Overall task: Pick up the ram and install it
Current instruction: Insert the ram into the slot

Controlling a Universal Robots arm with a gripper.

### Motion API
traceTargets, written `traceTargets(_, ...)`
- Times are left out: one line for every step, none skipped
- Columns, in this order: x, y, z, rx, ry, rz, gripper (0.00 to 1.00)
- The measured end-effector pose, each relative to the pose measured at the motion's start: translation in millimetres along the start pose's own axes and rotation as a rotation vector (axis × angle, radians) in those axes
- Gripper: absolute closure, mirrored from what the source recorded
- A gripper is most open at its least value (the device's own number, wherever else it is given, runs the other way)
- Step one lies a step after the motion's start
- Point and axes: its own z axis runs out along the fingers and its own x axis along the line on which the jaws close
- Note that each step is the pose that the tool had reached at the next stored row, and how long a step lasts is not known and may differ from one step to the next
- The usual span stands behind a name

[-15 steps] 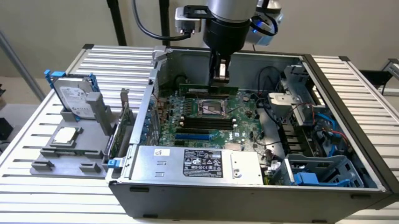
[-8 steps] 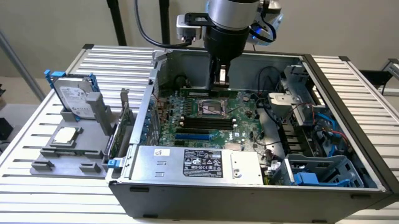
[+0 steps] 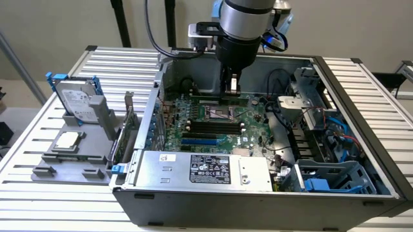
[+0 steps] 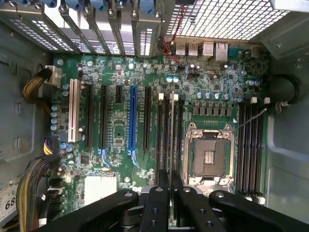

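Note:
My gripper (image 3: 231, 89) hangs inside the open computer case (image 3: 361, 111), above the motherboard (image 3: 252, 130). In the wrist view its fingers (image 4: 161, 193) are shut on the ram (image 4: 172, 128). The ram shows edge-on there as a thin pale line running lengthwise along the black memory slots (image 4: 163, 135) beside the empty processor socket (image 4: 208, 154). It is still above the board, not seated in a slot. A second bank of black slots (image 4: 251, 145) lies on the other side of the socket. In the exterior view the black slots (image 3: 210, 126) sit nearer the camera than the socket (image 3: 219, 113).
A silver hard drive with blue rails (image 3: 76, 101) and a small square processor chip (image 3: 67, 140) rest on a grey holder (image 3: 71, 166) at the exterior view's left, outside the case. The power supply (image 3: 206, 169), drive cages (image 3: 335, 176) and cables (image 3: 335, 130) crowd the case.

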Motion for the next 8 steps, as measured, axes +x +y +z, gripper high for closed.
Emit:
traceTargets(-0.2,-0.5,1.9,0.0001,0.0002,0.000,0.86)
traceTargets(-0.4,-1.0,3.8,0.0001,0.0007,0.000,0.86)
traceTargets(-0.6,-1.3,5.6,0.0001,0.0012,0.000,0.86)
traceTargets(-0.8,-1.7,7.4,0.0000,0.0021,0.000,0.86)
traceTargets(-0.9,-2.0,9.3,0.0000,0.0031,0.000,0.86)
traceTargets(-1.0,-2.2,11.0,0.0000,0.0042,0.000,0.86)
traceTargets(-1.2,-2.5,12.8,0.0000,0.0051,0.000,0.86)
traceTargets(-1.4,-2.8,14.7,0.0000,0.0061,0.001,0.86)
